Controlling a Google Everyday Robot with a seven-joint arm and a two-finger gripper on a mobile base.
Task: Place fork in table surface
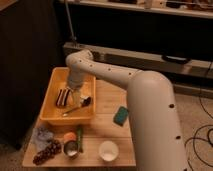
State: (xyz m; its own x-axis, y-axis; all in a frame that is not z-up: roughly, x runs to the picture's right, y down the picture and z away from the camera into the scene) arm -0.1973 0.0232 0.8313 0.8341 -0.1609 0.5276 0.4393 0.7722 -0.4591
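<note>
My gripper [80,96] hangs high over the yellow bin's floor; whether it holds anything I cannot tell. The fork [72,109] lies on the bin floor at my 7 o'clock, long axis running 8 to 2. Bare table surface [105,107] is at 3 o'clock.

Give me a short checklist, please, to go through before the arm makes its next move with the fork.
1. Gripper is down inside the yellow bin: not yet.
2. Fork located: cannot tell. In the bin I make out only a dark striped item and a utensil with a dark head.
3. Fork held by the gripper: cannot tell.
4. Bare wood on the table to the right of the bin: ok.
5. Green sponge and white cup lie apart from that spot: ok.
</note>
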